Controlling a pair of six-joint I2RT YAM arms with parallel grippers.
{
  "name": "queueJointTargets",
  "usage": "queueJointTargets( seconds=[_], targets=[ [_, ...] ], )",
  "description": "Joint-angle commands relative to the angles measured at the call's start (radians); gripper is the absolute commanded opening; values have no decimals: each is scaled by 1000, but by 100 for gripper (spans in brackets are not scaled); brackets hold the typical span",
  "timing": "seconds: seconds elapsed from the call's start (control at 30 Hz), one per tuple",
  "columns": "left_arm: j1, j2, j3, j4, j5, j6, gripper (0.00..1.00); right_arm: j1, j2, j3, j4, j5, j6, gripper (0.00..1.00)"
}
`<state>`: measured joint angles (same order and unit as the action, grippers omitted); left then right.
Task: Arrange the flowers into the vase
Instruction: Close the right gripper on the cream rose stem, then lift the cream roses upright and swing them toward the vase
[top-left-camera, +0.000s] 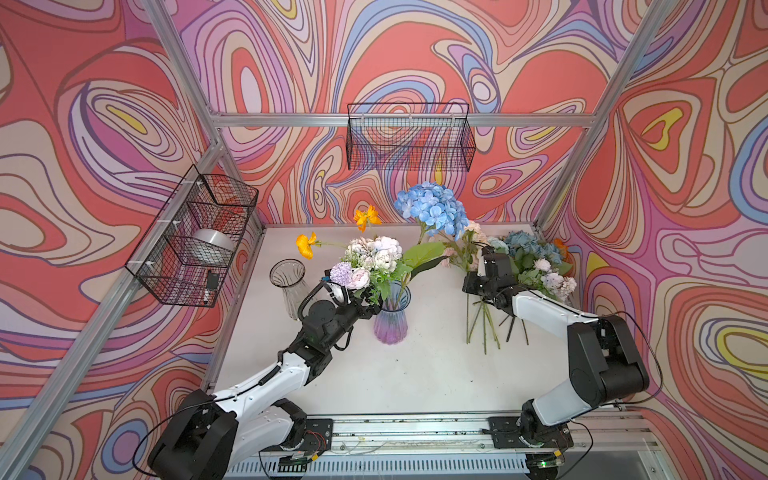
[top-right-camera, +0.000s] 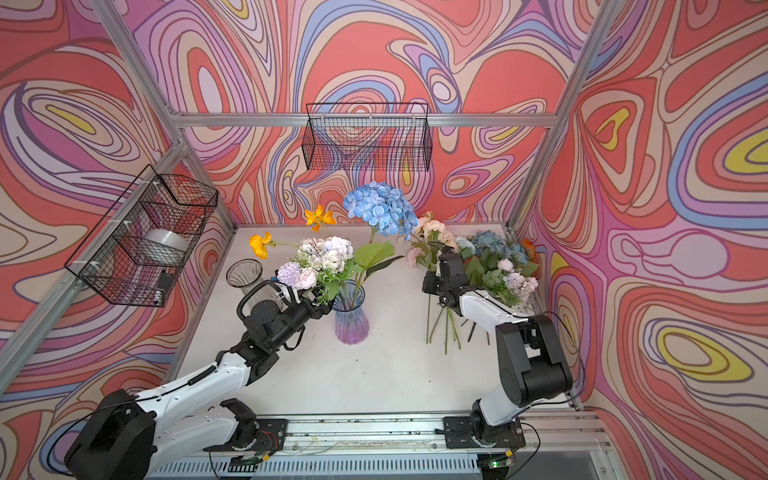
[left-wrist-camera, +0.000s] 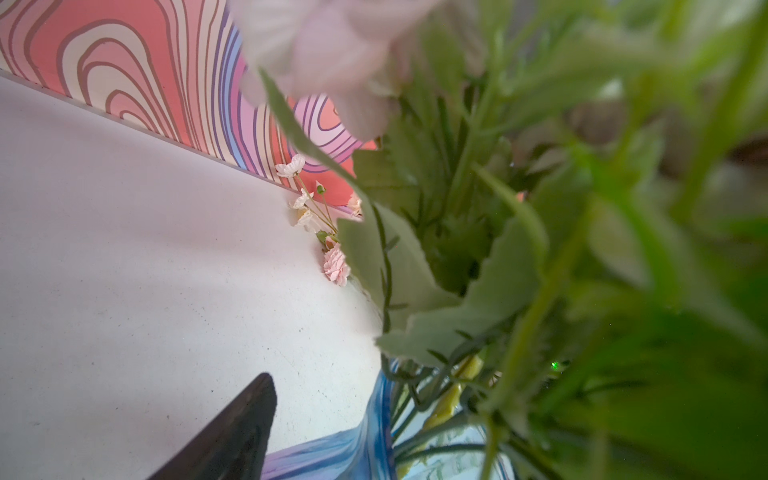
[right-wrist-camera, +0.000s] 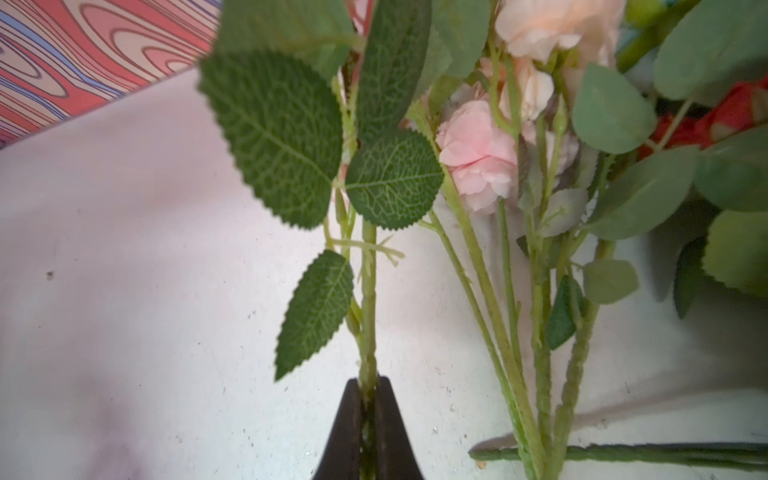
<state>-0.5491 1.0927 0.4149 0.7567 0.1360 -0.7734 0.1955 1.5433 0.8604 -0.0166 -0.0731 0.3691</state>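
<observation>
A blue-purple ribbed vase stands mid-table. It holds a blue hydrangea, orange poppies and a pastel white-lilac bunch. My left gripper sits at the vase rim under that bunch. In the left wrist view one dark finger stands clear of the vase, and foliage hides the other. My right gripper is shut on a green rose stem with serrated leaves, at the edge of the flower pile lying at the right.
A clear glass vase stands left of the coloured one, close to my left arm. Wire baskets hang on the back wall and the left frame. Loose stems and pink roses lie beside the held stem.
</observation>
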Motion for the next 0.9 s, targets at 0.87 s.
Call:
queueJointTargets(
  seconds=[0.87],
  targets=[
    [-2, -18, 8, -10, -49, 16, 86, -39, -608, 17, 8, -14, -114, 0]
  ],
)
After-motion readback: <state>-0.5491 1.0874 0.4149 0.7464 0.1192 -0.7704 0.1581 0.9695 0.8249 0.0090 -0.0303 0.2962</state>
